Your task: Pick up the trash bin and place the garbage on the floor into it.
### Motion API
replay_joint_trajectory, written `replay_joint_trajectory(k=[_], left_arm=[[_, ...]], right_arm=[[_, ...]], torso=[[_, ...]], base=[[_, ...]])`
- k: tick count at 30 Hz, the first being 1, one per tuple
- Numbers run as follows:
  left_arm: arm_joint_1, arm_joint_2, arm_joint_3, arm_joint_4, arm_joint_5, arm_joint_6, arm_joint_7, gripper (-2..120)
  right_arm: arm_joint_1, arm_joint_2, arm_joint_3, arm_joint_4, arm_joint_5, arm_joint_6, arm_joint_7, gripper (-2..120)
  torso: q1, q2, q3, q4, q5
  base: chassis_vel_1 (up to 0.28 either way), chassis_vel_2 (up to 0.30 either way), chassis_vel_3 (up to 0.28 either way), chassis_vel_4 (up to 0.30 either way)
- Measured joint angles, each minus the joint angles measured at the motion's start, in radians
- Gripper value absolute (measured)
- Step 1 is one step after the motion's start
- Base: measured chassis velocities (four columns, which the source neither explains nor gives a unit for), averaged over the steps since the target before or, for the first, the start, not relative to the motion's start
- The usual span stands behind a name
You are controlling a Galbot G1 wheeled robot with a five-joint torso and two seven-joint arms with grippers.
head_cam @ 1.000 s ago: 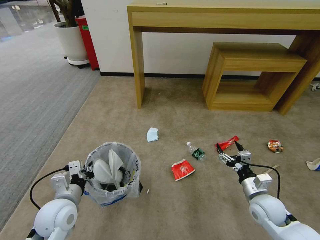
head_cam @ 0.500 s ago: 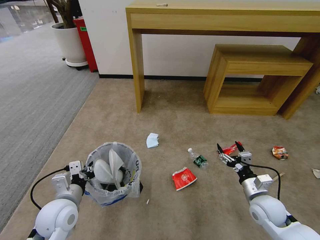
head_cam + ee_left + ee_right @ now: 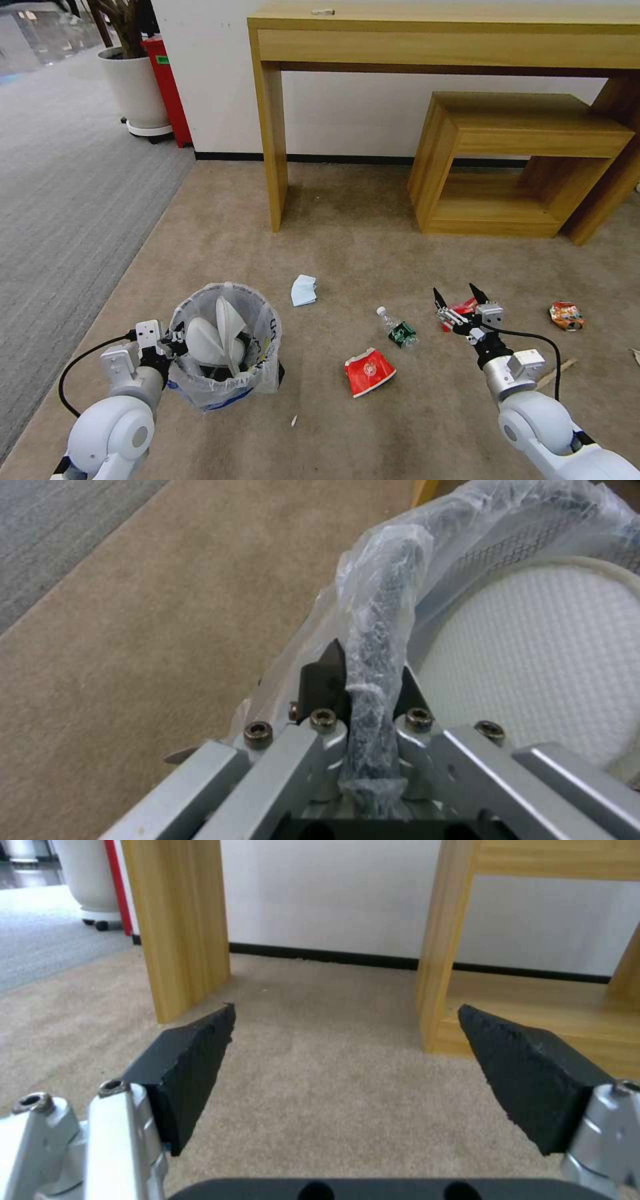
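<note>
Since a second ago the head camera has edged forward, and the red wrapper [image 3: 462, 309] now lies directly under the wide-open, empty right gripper [image 3: 460, 295], where before it lay beyond the tips. The left gripper [image 3: 175, 335] still clamps the bag-covered rim of the small round dark trash bin [image 3: 225, 347], holding two white slippers [image 3: 217, 339]. On the beige carpet [image 3: 347, 233] lie a pale blue mask [image 3: 303, 290], mini bottle [image 3: 396, 329], red cup [image 3: 369, 371] and orange packet [image 3: 567, 315], with a wooden desk [image 3: 427, 40] beyond.
</note>
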Motion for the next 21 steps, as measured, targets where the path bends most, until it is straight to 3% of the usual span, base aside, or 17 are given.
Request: replay_joint_trajectory(k=[21], left_arm=[[-0.024, 0.025, -0.054, -0.088, -0.123, 0.036, -0.051, 2]], right_arm=[[0.006, -0.002, -0.019, 0.0, 0.002, -0.014, 0.008, 94]], torso=[[0.0, 0.0, 0.0, -0.0001, 0.0001]], base=[[-0.008, 0.009, 0.011, -0.011]])
